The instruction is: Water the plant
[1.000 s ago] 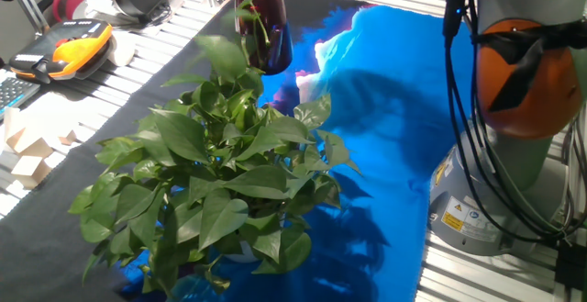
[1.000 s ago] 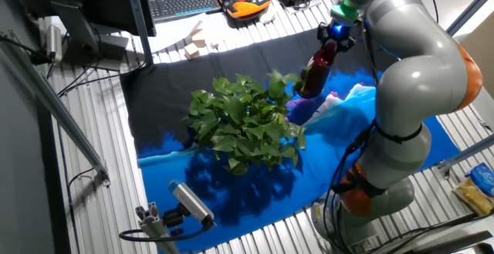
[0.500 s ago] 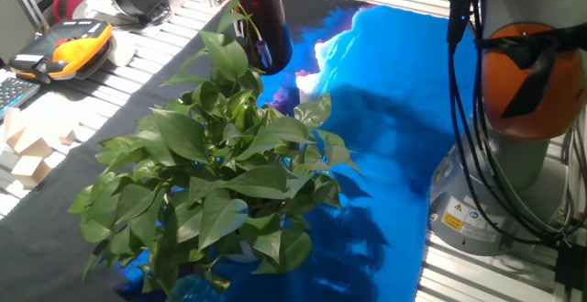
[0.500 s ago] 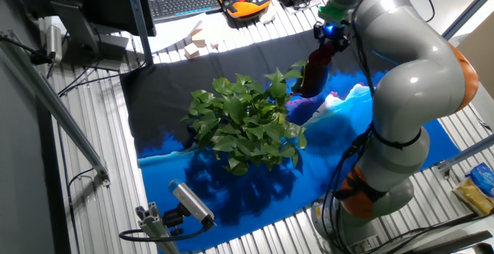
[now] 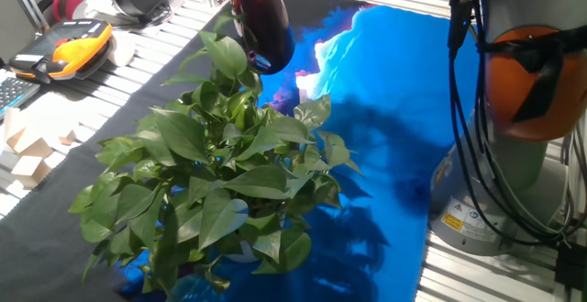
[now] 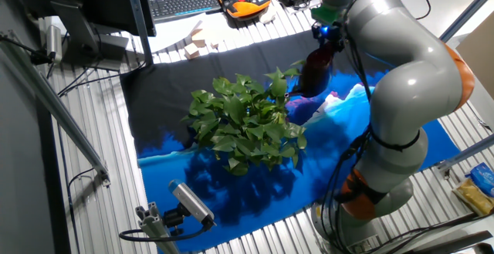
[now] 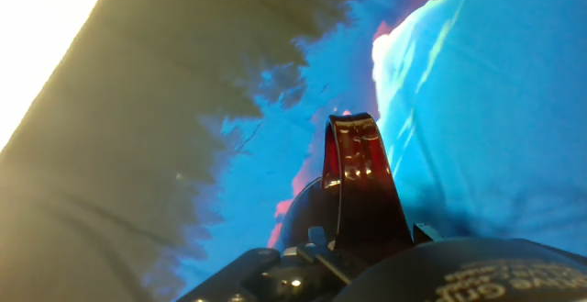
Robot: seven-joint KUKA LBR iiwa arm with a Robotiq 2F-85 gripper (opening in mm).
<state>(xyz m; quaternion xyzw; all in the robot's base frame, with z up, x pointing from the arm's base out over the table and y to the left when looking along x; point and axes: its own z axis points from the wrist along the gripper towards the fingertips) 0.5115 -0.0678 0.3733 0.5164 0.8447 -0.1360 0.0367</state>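
The plant (image 5: 211, 173) is large and bushy, with glossy green heart-shaped leaves, and stands on the cloth at the near left. It also shows in the other fixed view (image 6: 243, 123). A dark maroon watering can (image 5: 261, 17) hangs tilted in the air just above the plant's far edge, one tall leaf in front of it. In the other fixed view my gripper (image 6: 326, 38) holds the top of the can (image 6: 314, 72). The hand view shows the can's glossy handle (image 7: 356, 178) clamped in my gripper (image 7: 344, 238). The spout is hidden.
A blue cloth (image 5: 404, 91) and a black cloth (image 5: 138, 100) cover the table. An orange teach pendant (image 5: 78, 40) and wooden blocks (image 5: 27, 146) lie at the left. My arm's base (image 5: 495, 192) and cables stand at the right. A keyboard (image 6: 181, 3) lies behind.
The gripper and can have shifted a little to the left, toward the plant, and the can tilts slightly more. The plant has not moved.
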